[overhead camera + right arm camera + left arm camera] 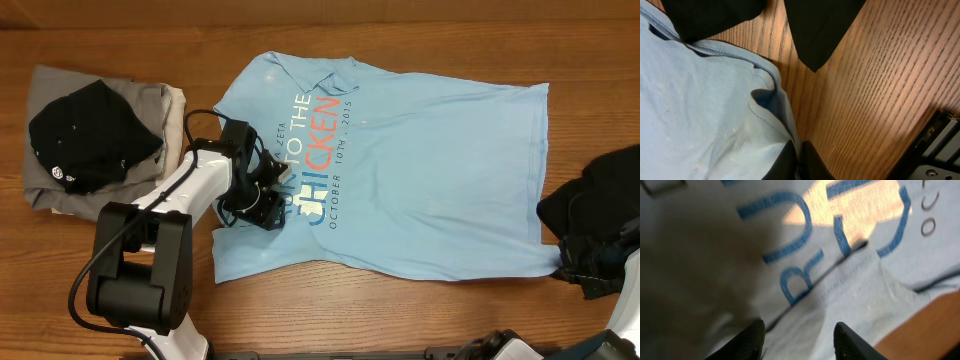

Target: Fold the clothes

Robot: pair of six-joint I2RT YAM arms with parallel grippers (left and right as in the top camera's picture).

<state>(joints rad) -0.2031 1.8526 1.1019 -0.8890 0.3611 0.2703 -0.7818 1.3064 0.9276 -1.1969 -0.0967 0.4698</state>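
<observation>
Left wrist view first: my left claw (800, 349) sits low on the light-blue T-shirt with blue and red letters (865, 285). It has one finger on each side of a raised fold of cloth near the big letter R. I cannot tell if it is pinching that fold or only sitting around it.

My right claw (801, 162) is squeezed tight on the hem at a corner of the shirt, close to a soft black garment (825, 30).

The shirt lies spread out, print up, in the middle of the brown wooden surface (420, 310). Off to the left is a stack of grey and beige folded clothes with a black one on top (95, 135).

I think this is the start of a fold. Next the left claw needs a firm hold. Then both claws should lift and carry the cloth over together, so it does not bunch up.
</observation>
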